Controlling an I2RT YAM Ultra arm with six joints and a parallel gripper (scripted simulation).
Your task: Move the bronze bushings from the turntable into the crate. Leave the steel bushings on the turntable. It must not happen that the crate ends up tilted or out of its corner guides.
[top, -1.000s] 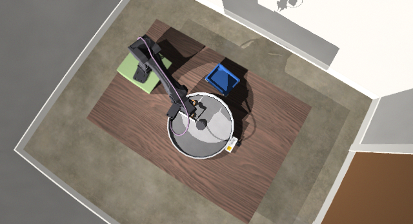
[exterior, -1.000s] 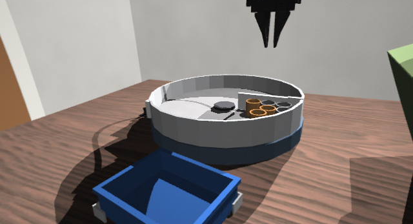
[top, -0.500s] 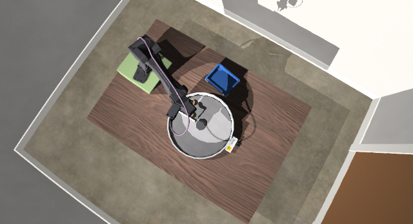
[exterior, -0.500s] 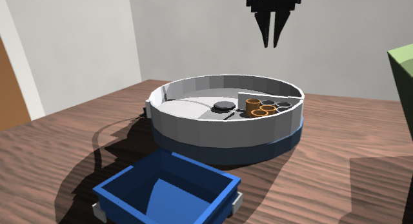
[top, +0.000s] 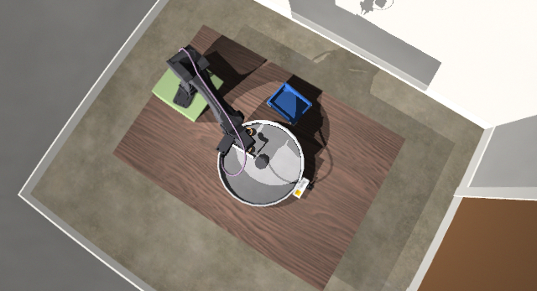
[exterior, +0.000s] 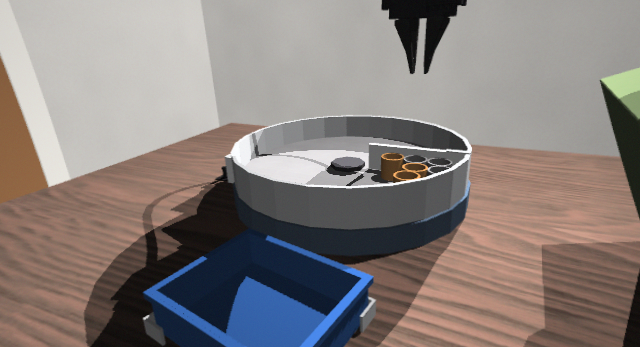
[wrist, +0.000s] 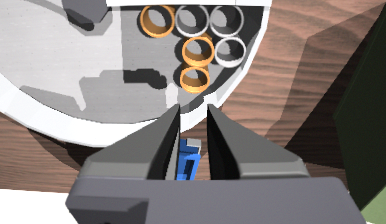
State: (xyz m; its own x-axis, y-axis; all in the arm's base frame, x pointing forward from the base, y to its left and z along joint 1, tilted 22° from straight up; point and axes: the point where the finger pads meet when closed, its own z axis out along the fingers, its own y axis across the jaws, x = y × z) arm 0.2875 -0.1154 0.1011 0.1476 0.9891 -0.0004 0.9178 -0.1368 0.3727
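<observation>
My gripper (exterior: 419, 73) (wrist: 193, 112) is slightly open with nothing between its fingers, high above the turntable (top: 303, 162) (exterior: 320, 207) (wrist: 54, 131). In the wrist view, one bronze bushing (wrist: 156, 36) stands by the divider, a second bronze bushing (wrist: 198, 65) stands in the middle of the group, and a third bronze bushing (wrist: 195, 89) is nearest the fingertips. A steel bushing (wrist: 177, 21), another steel bushing (wrist: 242, 21) and a third steel bushing (wrist: 230, 65) stand close beside them. The blue crate (top: 280, 113) (exterior: 180, 322) (wrist: 192, 162) shows no bushing inside.
The turntable has a raised rim, a white divider (exterior: 420, 148) (wrist: 179, 2) beside the bushings and a dark centre knob (top: 262, 161) (exterior: 348, 163). A small white box (top: 300, 188) sits at its outer side. The arm stands on a green block (top: 168, 91).
</observation>
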